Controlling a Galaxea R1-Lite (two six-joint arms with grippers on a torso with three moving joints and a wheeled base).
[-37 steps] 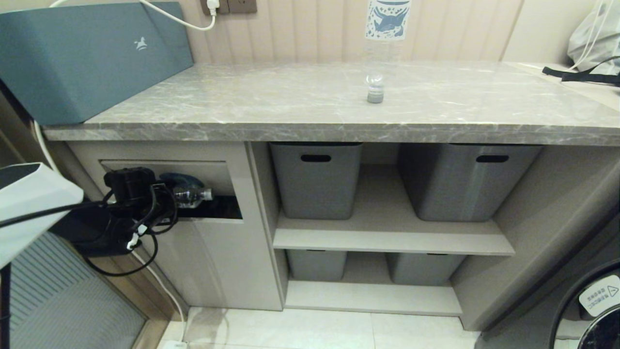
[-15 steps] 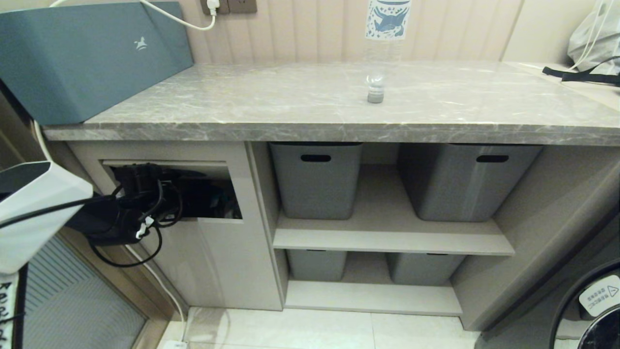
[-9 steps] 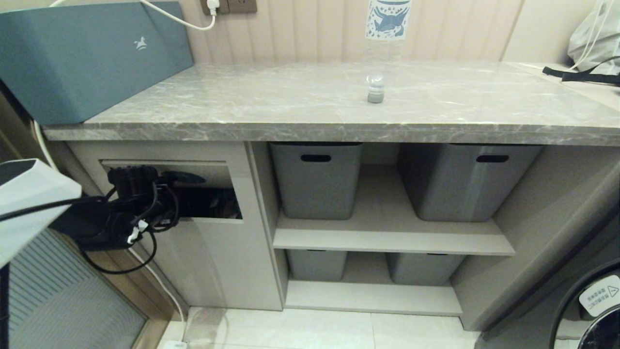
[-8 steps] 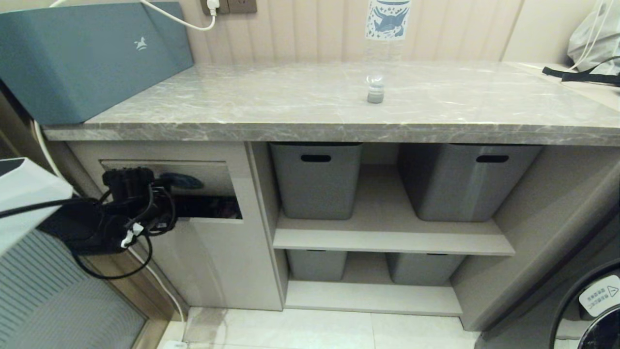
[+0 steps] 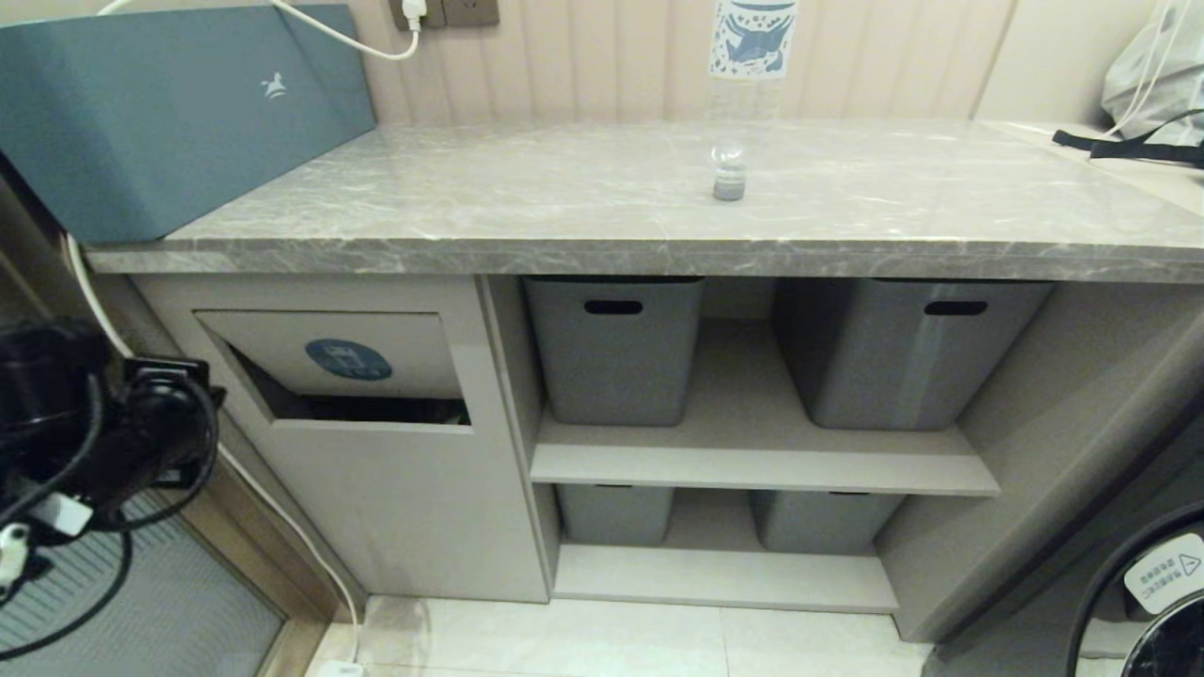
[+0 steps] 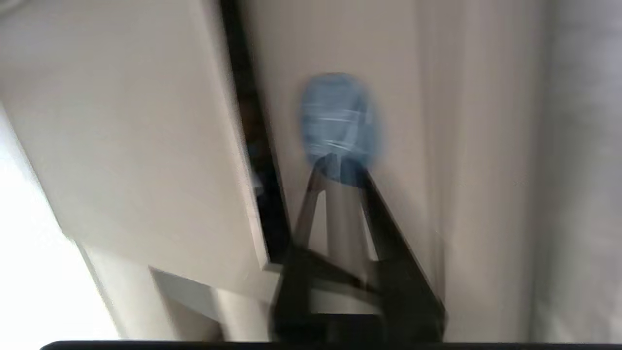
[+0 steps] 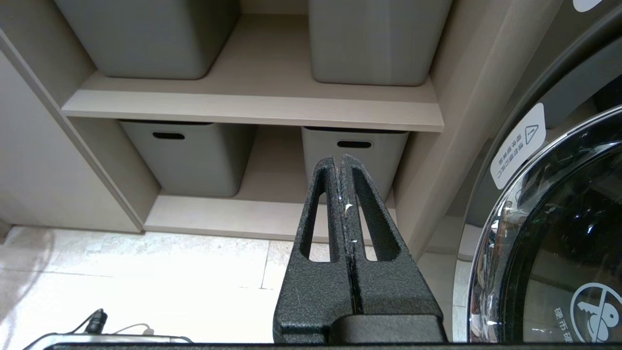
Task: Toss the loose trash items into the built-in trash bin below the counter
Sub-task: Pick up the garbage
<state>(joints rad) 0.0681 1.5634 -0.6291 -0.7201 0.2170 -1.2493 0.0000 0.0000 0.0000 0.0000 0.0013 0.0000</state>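
Observation:
One clear bottle (image 5: 730, 160) stands upside down on the grey marble counter (image 5: 470, 202), its pale cap at the bottom and its blue-and-white label higher up. Below the counter's left end is the built-in trash bin (image 5: 395, 489); its flap (image 5: 404, 343) with the round blue sticker (image 5: 348, 359) hangs with a dark gap under it. My left arm (image 5: 132, 437) sits left of the bin, apart from it. In the left wrist view the left gripper (image 6: 340, 164) is shut and empty, pointing at the sticker (image 6: 337, 114). The right gripper (image 7: 338, 160) is shut and empty, low before the shelves.
A long teal box (image 5: 169, 103) sits on the counter's left end. Grey tubs (image 5: 616, 353) (image 5: 903, 353) fill the open shelves right of the bin. A washing machine door (image 5: 1152, 611) stands at the far right, and a white cable (image 5: 310, 555) runs down beside the cabinet.
The left gripper, which had carried a bottle through the flap opening, came out empty and drew back to the left, closing. The flap swung back down, showing its sticker. That bottle is gone from view.

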